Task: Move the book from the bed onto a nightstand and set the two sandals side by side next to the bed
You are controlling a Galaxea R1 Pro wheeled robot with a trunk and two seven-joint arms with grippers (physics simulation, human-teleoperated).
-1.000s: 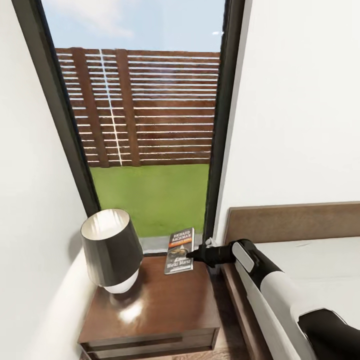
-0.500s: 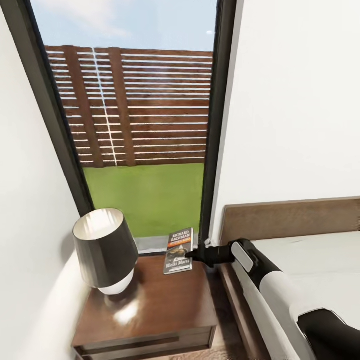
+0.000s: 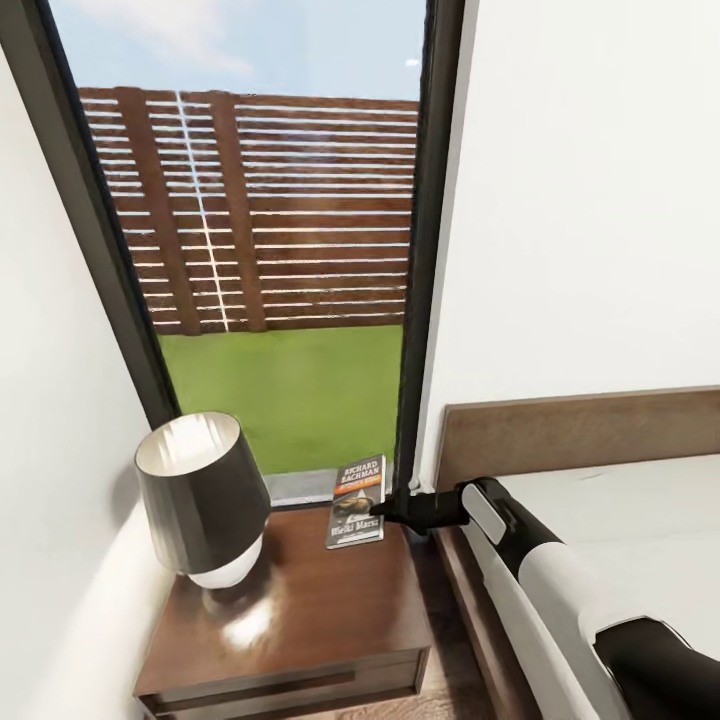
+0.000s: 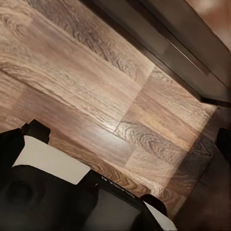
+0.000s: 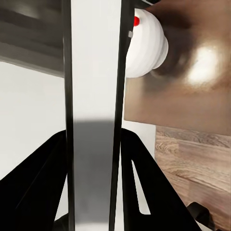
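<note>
Right gripper (image 3: 385, 513) jaws clamp the book (image 3: 357, 501) upright at nightstand (image 3: 300, 610) one o'clock corner; lower flat before releasing.

One book (image 3: 357, 502), one lamp (image 3: 203, 497), one nightstand (image 3: 300, 620), one bed (image 3: 620, 510), one window (image 3: 260, 250).

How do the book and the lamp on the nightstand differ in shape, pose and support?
The book is thin and flat, with a printed cover; the lamp is bulky, with a dark shade over a white base. The book stands nearly upright at the back edge of the nightstand, gripped on its edge by the right gripper; the lamp stands free on its own base, nearer the wall. Both are over the same nightstand top.
</note>
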